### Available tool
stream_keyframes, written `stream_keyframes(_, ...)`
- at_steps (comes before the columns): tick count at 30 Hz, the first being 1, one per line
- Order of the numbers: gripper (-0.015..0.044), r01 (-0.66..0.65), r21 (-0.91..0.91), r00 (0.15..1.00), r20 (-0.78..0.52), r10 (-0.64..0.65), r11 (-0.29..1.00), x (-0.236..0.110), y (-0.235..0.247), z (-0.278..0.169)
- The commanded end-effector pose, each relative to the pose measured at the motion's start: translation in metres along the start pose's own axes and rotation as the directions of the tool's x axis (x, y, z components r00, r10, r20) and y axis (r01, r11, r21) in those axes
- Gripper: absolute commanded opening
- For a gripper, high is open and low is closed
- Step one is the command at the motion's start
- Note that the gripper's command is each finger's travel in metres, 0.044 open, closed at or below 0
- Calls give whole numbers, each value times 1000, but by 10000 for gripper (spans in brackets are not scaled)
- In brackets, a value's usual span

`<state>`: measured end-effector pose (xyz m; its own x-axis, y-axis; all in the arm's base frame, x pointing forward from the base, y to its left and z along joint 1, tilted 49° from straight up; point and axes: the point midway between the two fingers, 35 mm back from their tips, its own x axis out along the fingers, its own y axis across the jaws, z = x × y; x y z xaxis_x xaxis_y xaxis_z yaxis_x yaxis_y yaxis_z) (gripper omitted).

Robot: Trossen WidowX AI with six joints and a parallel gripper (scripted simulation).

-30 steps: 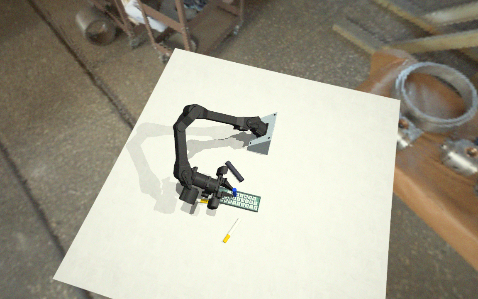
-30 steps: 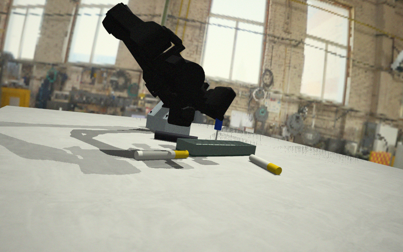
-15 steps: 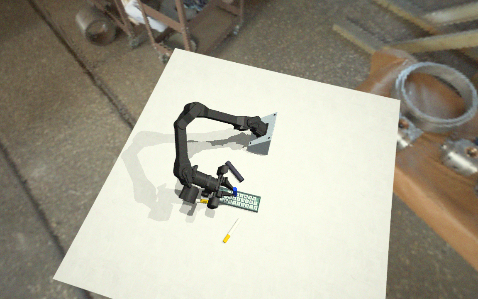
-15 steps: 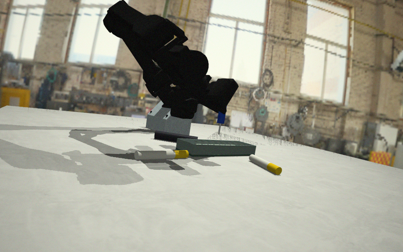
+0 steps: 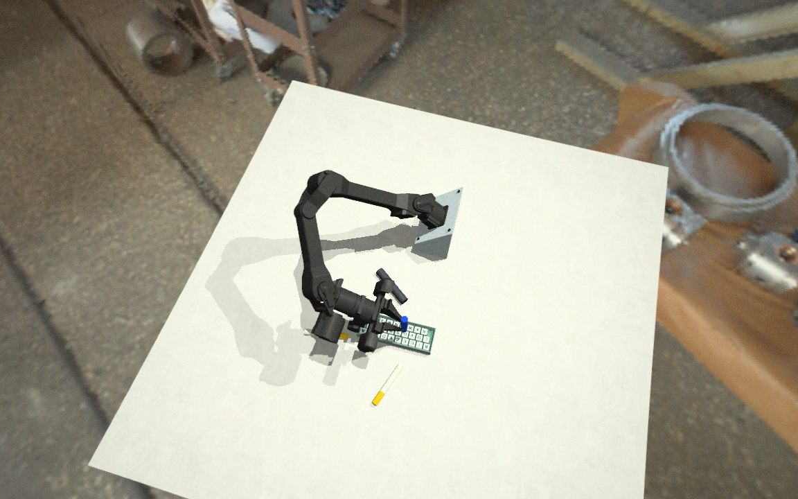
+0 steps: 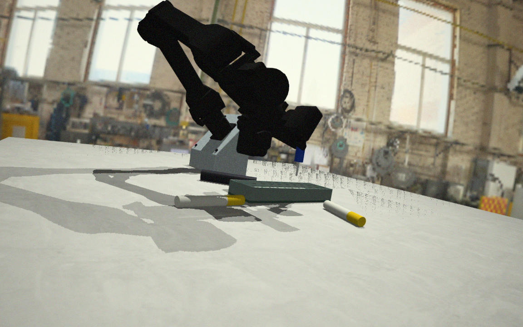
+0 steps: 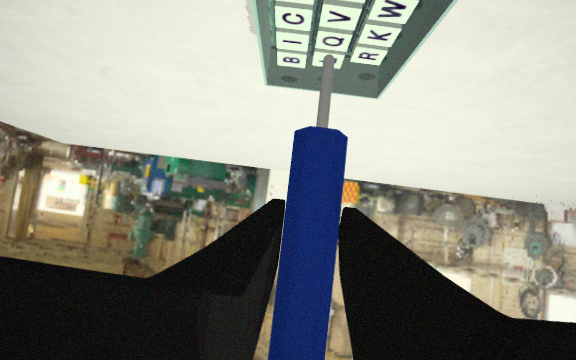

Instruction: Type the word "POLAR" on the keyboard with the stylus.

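Note:
My gripper [image 5: 397,317] [image 6: 298,147] [image 7: 312,216] is shut on the blue stylus [image 5: 404,321] [image 6: 299,155] [image 7: 313,225]. The stylus points down, and its thin grey tip [image 7: 324,90] [image 6: 296,167] hovers a little above the green keyboard [image 5: 420,339] [image 6: 279,191] [image 7: 348,86]. In the wrist view the tip covers the key between B and R in the keyboard's end row. Keys C, V, W, I, Q and K show beyond it. The keyboard lies flat on the white table [image 5: 513,278].
Two white pens with yellow ends lie on the table, one [image 5: 385,386] [image 6: 343,213] in front of the keyboard and one [image 5: 343,335] [image 6: 208,200] under the arm. A dark cylinder [image 6: 226,176] lies behind the keyboard. The arm's grey base plate [image 5: 442,226] [image 6: 214,156] stands further back.

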<state>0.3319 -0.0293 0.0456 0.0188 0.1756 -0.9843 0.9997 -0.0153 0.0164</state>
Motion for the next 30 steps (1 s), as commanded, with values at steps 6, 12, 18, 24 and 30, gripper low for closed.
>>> stream_keyframes(6, 0, 9, -1, 1000, -6, -9, 1000, 9, -2, 10)
stream_keyframes(12, 0, 9, -1, 1000, -6, -9, 1000, 9, -2, 10)
stream_keyframes(18, 53, 9, -1, 1000, -6, -9, 1000, 10, -2, 10)
stream_keyframes(24, 81, 9, -1, 1000, -6, -9, 1000, 10, -2, 11)
stream_keyframes(30, 81, 9, -1, 1000, -6, -9, 1000, 13, -3, 14)
